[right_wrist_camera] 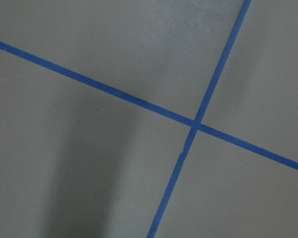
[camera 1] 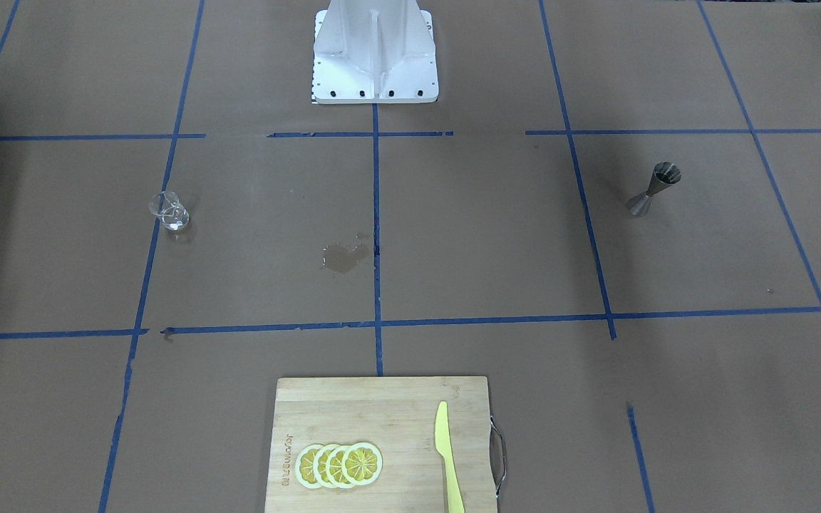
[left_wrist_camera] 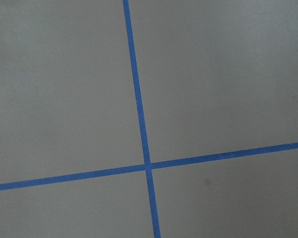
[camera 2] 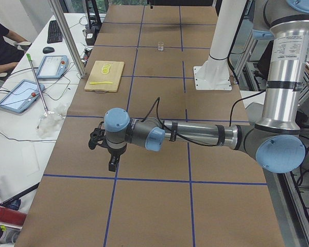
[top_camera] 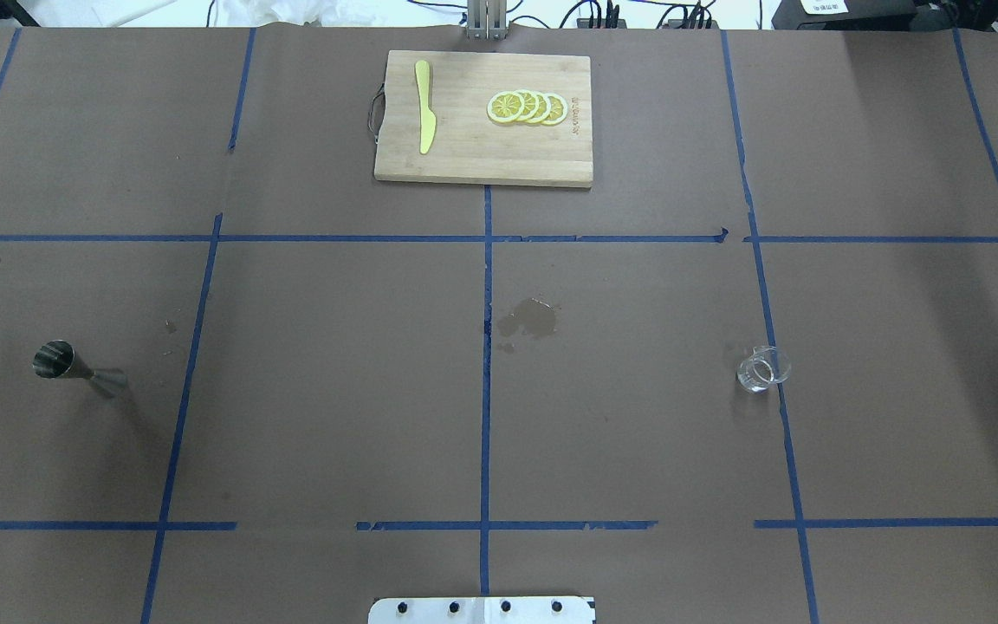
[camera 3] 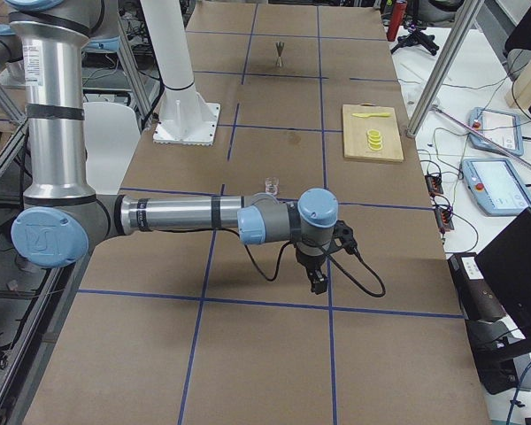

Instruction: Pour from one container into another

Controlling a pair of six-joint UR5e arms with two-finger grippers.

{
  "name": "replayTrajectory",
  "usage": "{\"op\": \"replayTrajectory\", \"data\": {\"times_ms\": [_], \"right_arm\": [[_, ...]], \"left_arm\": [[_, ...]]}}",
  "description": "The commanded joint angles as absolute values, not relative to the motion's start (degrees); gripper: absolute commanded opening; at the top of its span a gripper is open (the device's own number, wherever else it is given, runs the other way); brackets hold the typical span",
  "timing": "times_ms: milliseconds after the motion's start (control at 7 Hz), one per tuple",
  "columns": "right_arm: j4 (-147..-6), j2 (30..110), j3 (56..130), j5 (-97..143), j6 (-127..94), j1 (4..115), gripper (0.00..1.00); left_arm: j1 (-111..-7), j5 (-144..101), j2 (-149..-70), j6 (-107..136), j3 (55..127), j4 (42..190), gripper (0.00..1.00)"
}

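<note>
Glass first: the small clear glass cup (camera 1: pixel 168 211) with the pouring lip stands upright on the robot's right side of the table (camera 1: pixel 703 399), against a blue tape line (camera 1: pixel 145 285). It looks light, rigid, brittle and slick, so it probably wants a moderate squeeze across its straight wall, below the rim, with the lip turned away from the fingers. Whether it holds liquid is too faint to tell.

The steel jigger (camera 1: pixel 654 189) stands on one cone on the robot's left side, well apart from the cup. I judge it stiff, smooth and top-heavy on a small foot (a bump could topple it). The narrow waist is the natural place to hold it, if it needs steadying at all.

Neither gripper is near either vessel. The left gripper (camera 2: pixel 113 165) hangs over bare paper at its end of the table, and the right gripper (camera 3: pixel 318 283) does the same at the other. Both show only in the side views, so I cannot tell how their fingers are set.

Count:
- One glass cup and one jigger.
- One wet patch (camera 1: pixel 344 256) mid-table.
- One cutting board (camera 1: pixel 382 406), carrying four lemon slices (camera 1: pixel 339 464) and one yellow knife (camera 1: pixel 446 456).
</note>
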State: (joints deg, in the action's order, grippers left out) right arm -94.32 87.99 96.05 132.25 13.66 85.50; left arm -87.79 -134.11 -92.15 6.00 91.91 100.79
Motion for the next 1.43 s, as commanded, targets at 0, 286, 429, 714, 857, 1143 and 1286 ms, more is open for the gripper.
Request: {"op": "replayTrajectory", "data": {"times_ms": [0,286,429,714,857,1143,1286], "right_arm": [[-105.39,88.55,100.97,132.01,13.89,86.40,1.00],[-100.13,92.70,100.46,132.10,13.27,86.40,1.00],[-99.15,93.59,100.37,132.19,13.10,86.40,1.00],[-99.14,93.60,100.20,132.36,13.09,86.31,1.00],[-99.14,93.69,100.20,132.36,13.10,86.31,1.00],[-99.14,93.60,100.37,132.54,13.10,86.31,1.00],[-99.05,93.60,100.28,132.54,13.10,86.31,1.00]], "left_arm": [[-87.89,-134.38,-85.39,5.98,97.26,96.86,1.00],[-87.89,-134.65,-82.80,5.89,101.25,89.93,1.00],[-87.98,-136.74,-81.57,5.98,102.38,90.00,1.00],[-87.98,-139.66,-81.47,5.89,100.55,90.87,1.00],[-87.89,-139.14,-81.74,6.15,99.07,93.32,1.00],[-87.45,-138.96,-83.14,5.98,98.26,93.34,1.00],[-87.45,-138.87,-83.67,5.89,97.48,93.43,1.00]]}}
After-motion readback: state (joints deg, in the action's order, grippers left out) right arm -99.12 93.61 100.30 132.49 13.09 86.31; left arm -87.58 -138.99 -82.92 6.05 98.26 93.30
